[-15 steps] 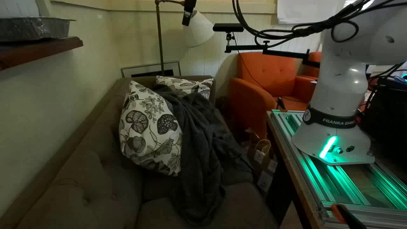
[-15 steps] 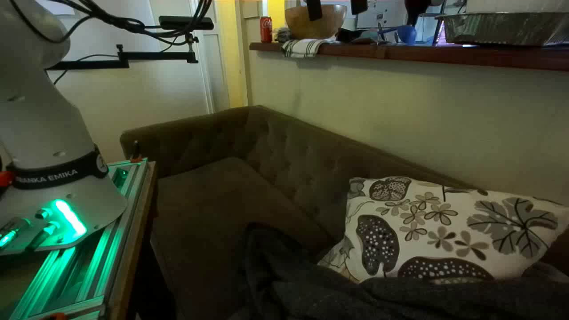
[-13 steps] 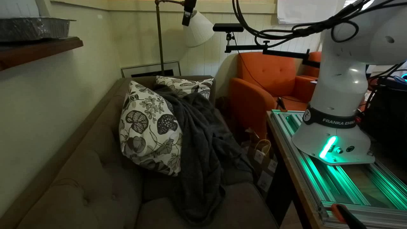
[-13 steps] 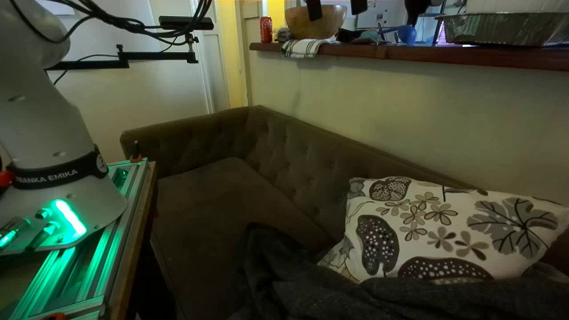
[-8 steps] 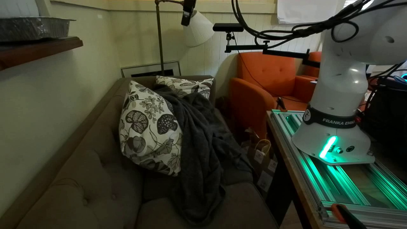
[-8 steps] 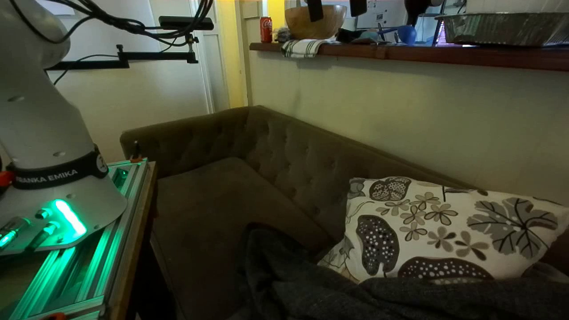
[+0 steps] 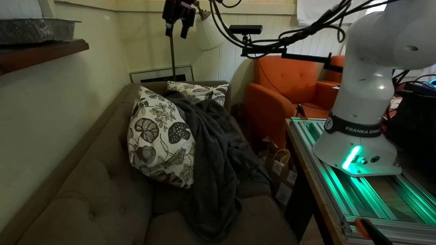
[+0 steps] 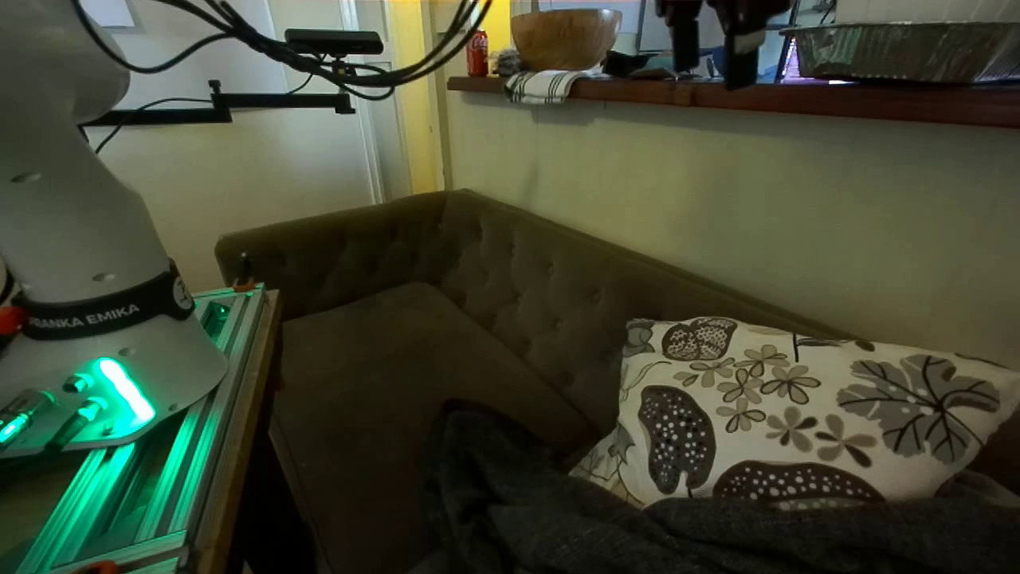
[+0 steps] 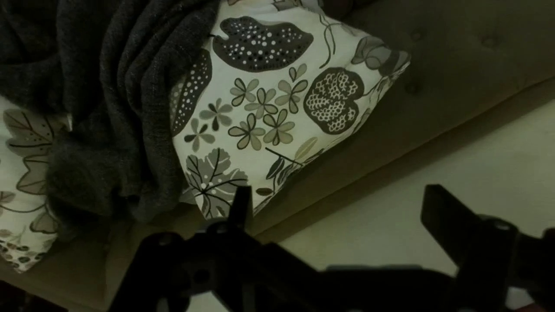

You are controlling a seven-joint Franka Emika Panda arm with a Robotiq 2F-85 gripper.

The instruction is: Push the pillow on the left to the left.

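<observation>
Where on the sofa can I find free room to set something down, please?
The free patch is the stretch of seat between the armrest and the blanket, with the backrest along one side. The opposite end is crowded: the pillow and cushion are there, with the blanket bunched between them.

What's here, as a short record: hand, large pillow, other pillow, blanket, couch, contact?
hand: open, high above the couch, holding nothing
large pillow: cream with dark floral print, beside the backrest
other pillow: similar print, partly behind the blanket
blanket: dark grey, draped between the pillows
couch: brownish, buttoned back
contact: hand apart from both pillows
</observation>
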